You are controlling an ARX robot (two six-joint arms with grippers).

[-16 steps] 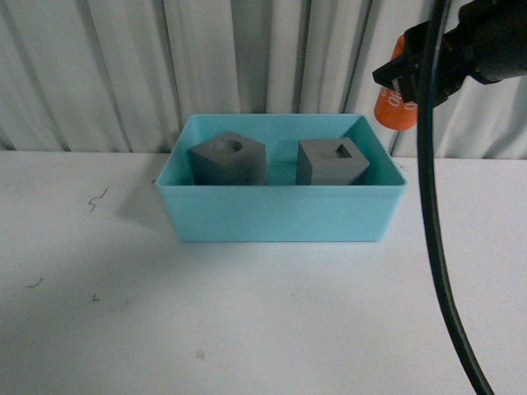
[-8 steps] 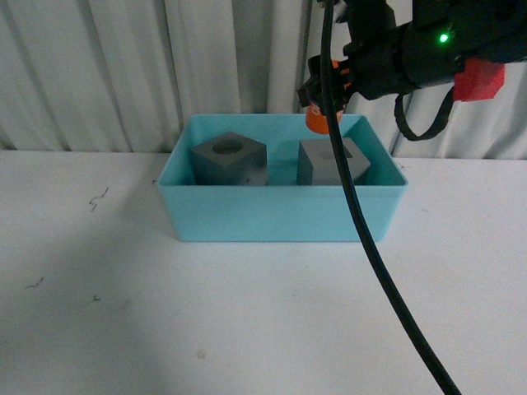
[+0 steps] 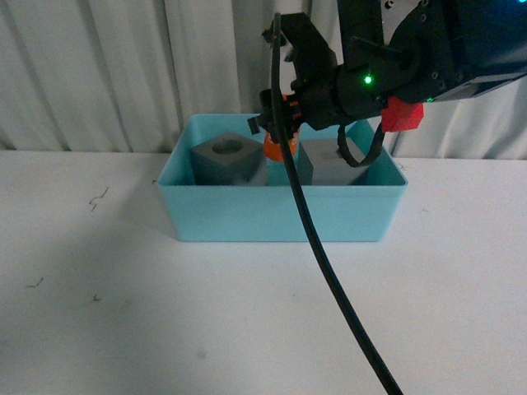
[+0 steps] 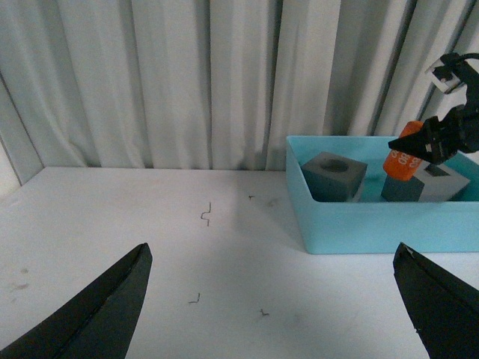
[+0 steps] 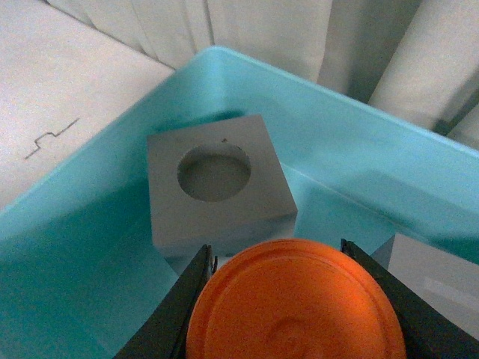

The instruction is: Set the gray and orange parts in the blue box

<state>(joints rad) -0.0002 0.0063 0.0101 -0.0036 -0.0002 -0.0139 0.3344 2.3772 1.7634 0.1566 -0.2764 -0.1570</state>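
Turquoise plastic, rectangular, rimmed: the blue box (image 3: 280, 216) stands on a white bench (image 3: 247, 321) in front of pale pleated curtains (image 3: 123, 66). Contents, two matte gray cubes resting on its floor. The cube with the round recess (image 3: 228, 159) sits toward the robot's left end of the box, recess facing up; the right wrist view shows it (image 5: 213, 183) clear of the box walls with bare turquoise floor around it. The cube with the square recess (image 3: 333, 167) sits toward the right end, partly hidden in the front view by the arm; only a corner of it (image 5: 438, 280) shows in the right wrist view. The two cubes are apart, with a gap of floor between them. Orange cylinder (image 3: 280, 150): held by the right gripper (image 3: 282, 132), its dark fingers (image 5: 183, 303) closed against its sides, suspended over the gap between the cubes and inside the box outline; in the left wrist view it (image 4: 405, 155) hangs tilted above the rim, with printed digits on its side too small to read. Whether its lower end is below the rim cannot be told. A black cable (image 3: 321, 247) trails from the right arm across the front of the box. Left gripper (image 4: 277, 299): fingers spread wide, holding nothing, over the bench well to the left of the box.
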